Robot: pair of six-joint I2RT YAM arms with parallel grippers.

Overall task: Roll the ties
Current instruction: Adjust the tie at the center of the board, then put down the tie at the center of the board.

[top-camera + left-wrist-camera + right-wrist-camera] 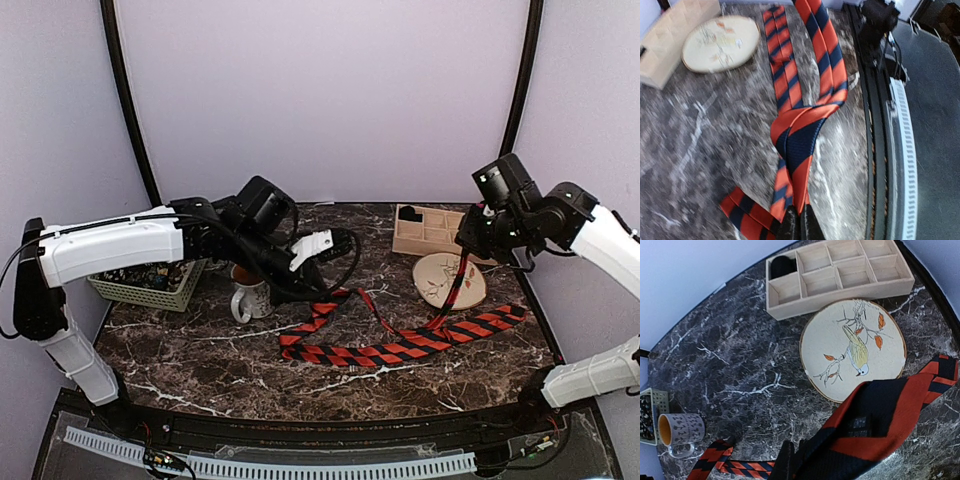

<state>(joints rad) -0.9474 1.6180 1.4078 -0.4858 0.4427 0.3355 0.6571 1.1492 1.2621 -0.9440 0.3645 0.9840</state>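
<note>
A red-and-black striped tie (pixel 400 345) lies in loops across the marble table (pixel 200 350). My left gripper (pixel 335 285) is shut on its narrow part, lifted off the table; in the left wrist view the fingertips (pixel 799 227) pinch the tie (pixel 800 135), which twists away from them. My right gripper (pixel 468 250) is raised over the plate and shut on the other end, which hangs down to the table. In the right wrist view the tie's wide end (pixel 880 425) drapes from my gripper (pixel 802 462). No dotted ties are in view.
A round plate with a bird picture (pixel 449 280) lies at the right, a wooden compartment box (pixel 428 230) behind it. A patterned mug (pixel 250 298) stands under my left arm. A green basket (pixel 150 285) sits at the left.
</note>
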